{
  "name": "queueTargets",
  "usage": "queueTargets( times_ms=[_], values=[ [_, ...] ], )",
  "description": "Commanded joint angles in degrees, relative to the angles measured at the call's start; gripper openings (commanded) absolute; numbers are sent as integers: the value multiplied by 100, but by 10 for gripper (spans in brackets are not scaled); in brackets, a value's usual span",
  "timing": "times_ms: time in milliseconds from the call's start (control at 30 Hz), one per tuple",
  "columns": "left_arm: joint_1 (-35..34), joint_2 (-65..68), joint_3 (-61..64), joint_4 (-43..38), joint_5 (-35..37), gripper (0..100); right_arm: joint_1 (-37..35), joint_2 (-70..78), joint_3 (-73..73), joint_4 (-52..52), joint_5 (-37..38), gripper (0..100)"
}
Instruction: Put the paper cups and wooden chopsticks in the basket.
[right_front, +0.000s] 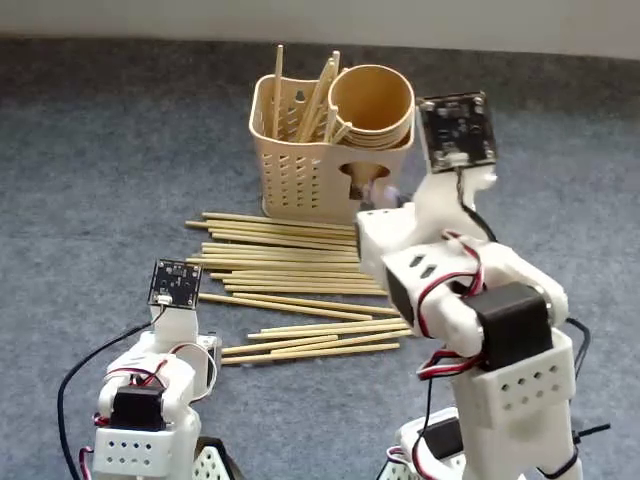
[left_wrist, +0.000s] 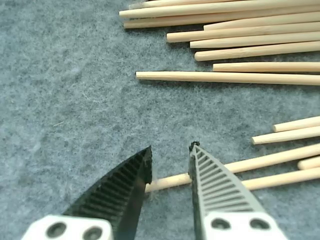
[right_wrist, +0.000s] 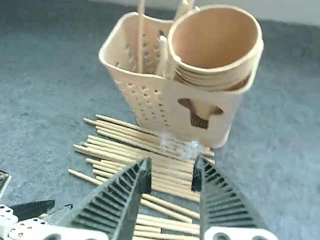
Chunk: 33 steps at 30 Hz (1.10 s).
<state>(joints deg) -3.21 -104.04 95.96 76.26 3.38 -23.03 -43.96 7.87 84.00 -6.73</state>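
1. The left tool (left_wrist: 170, 150) hangs low over the counter (left_wrist: 60, 100). Its jaws are a little apart and grip nothing. The end of one chopstick (left_wrist: 250, 163) lies on the grey surface under the gap.
2. In the high view the left arm (right_front: 150, 395) sits at the near edge, beside the taller right arm (right_front: 480, 320).
3. The loose chopsticks (right_front: 300, 270) lie flat on the counter, roughly side by side, in a spread between the arms and the basket. The nearest few sit at a slight slant to the rest.
4. The right tool (right_wrist: 172, 167) is held higher, above the spread and pointing toward the basket. Its jaws are partly open and empty.
5. A small clear, crinkled scrap (right_wrist: 177, 146) shows at the right tool's fingertips.
6. The basket (right_front: 310, 180) stands upright on the counter just beyond the spread. It is cream, with perforated walls and a cut-out in its near side.
7. The cups (right_front: 372, 100) sit nested in the basket on the right arm's side, tilted, with the open mouth up.
8. Several standing chopsticks (right_front: 279, 90) occupy the other part of the basket and poke above its rim.
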Motion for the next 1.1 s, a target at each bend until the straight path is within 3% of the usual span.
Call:
queueTargets(
  times_ms=[0, 333, 600, 1067],
  values=[
    [-22, -22, 119, 26, -35, 136, 426, -171, -119, 444, -352, 145],
    [-22, -22, 119, 26, -35, 136, 497, -681, 1754, 716, -1670, 145],
    [-22, -22, 119, 26, -35, 136, 505, -919, 3591, 242, -2338, 145],
    [-22, -22, 119, 26, -35, 136, 1244, -857, 5086, -1631, -2321, 145]
  ],
)
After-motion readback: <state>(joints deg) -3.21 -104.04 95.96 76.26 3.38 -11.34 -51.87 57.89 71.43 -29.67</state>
